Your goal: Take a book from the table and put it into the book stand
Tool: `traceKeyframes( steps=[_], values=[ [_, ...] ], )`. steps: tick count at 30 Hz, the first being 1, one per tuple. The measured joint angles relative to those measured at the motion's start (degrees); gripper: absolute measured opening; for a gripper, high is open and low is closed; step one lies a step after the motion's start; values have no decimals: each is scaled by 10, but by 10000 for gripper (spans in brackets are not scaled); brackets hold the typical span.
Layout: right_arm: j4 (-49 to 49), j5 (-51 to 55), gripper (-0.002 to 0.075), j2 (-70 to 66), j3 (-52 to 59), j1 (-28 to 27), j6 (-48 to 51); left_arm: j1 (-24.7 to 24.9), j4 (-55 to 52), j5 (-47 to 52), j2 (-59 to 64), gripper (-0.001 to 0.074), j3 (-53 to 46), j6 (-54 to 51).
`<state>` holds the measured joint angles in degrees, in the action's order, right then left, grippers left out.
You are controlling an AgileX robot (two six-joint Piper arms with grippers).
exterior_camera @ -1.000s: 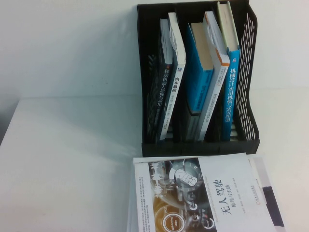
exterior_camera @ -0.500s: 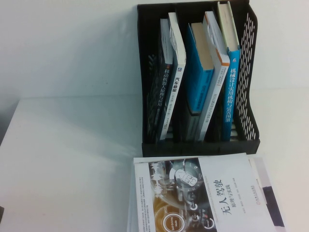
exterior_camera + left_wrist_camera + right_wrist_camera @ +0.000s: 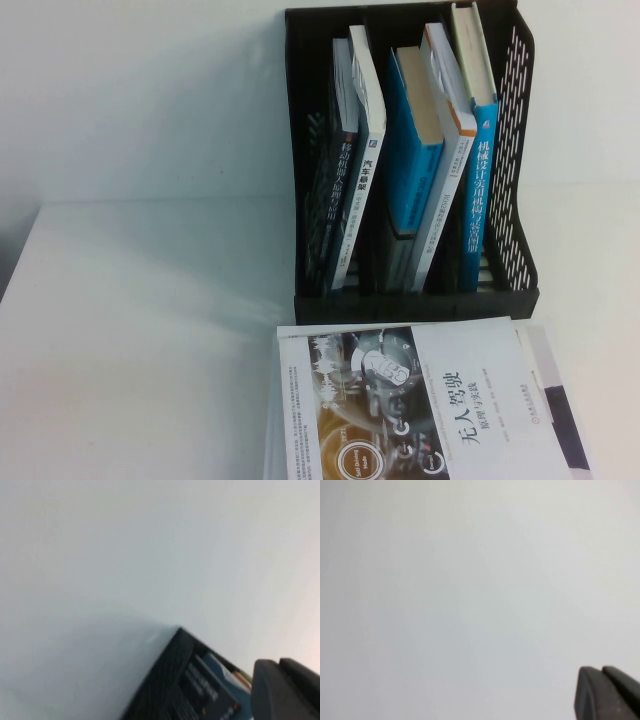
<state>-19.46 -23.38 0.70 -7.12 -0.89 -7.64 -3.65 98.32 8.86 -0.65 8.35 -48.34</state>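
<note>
One book stand [image 3: 410, 165], three slots, five upright books inside. A stack of books lies flat on the bench [image 3: 140, 330], touching the stand's front lip; top book: white cover, dark circular graphic, orange accents, black title 无人驾驶. My left end effector [image 3: 285, 690] and right end effector [image 3: 607, 692] show one dark tip each; both are shut.

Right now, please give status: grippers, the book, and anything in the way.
Left gripper and right gripper off the table, out of high view. Books flat on table before the stand. Stand slots hold other books.
</note>
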Motion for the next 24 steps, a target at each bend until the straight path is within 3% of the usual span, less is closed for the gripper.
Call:
traceKeyframes(
  steps=[4,11,19,24],
  values=[
    [29,65,-3,-1,-103,0,81,0,3,-34,5,-4,101,-184],
    [40,238,-3,-112,-244,0,229,0,10,-136,118,-4,215,-375],
    [58,503,-3,-333,-358,0,249,0,12,-149,286,-4,244,-408],
    [68,598,-3,-437,-375,0,261,5,13,-142,365,-4,244,-379]
  ],
)
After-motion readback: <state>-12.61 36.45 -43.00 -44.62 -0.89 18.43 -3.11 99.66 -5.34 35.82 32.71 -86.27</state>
